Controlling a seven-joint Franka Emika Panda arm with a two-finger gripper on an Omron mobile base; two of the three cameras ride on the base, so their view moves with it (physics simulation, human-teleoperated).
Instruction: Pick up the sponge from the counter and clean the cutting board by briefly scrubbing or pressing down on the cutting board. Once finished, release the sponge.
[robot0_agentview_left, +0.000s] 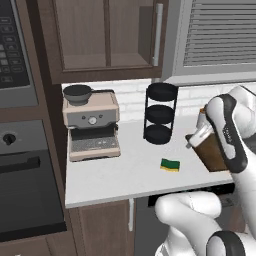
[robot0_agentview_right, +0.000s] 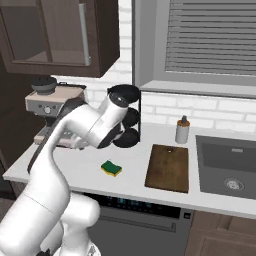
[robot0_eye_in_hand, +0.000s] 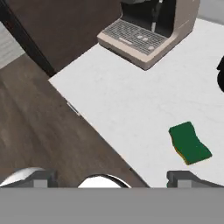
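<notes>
Three views take in a light counter (robot0_agentview_right: 75, 170) over dark wooden cabinets, with wall cupboards (robot0_agentview_left: 105, 37) above and a slatted window blind (robot0_agentview_right: 210, 37) behind. A built-in oven (robot0_agentview_left: 22, 175) stands at the far left, with a keypad panel above it whose markings are too small to read. At the right end a grey sink (robot0_agentview_right: 227, 167) is set into the counter. An espresso machine (robot0_agentview_left: 91, 125) with a round dial sits at the counter's left; no brand can be read on it. Beside it stands a black three-tier rack (robot0_agentview_left: 160, 112). The dark brown cutting board (robot0_agentview_right: 168, 167) lies flat between the rack and the sink, a small bottle (robot0_agentview_right: 182, 130) just behind it. The sponge (robot0_agentview_right: 111, 168), green on top over yellow, lies on the counter left of the cutting board, apart from it and near the front edge. In the hand view the fingers (robot0_eye_in_hand: 183, 178) are spread wide, holding nothing, above the counter's edge with the sponge (robot0_eye_in_hand: 189, 142) just ahead.
</notes>
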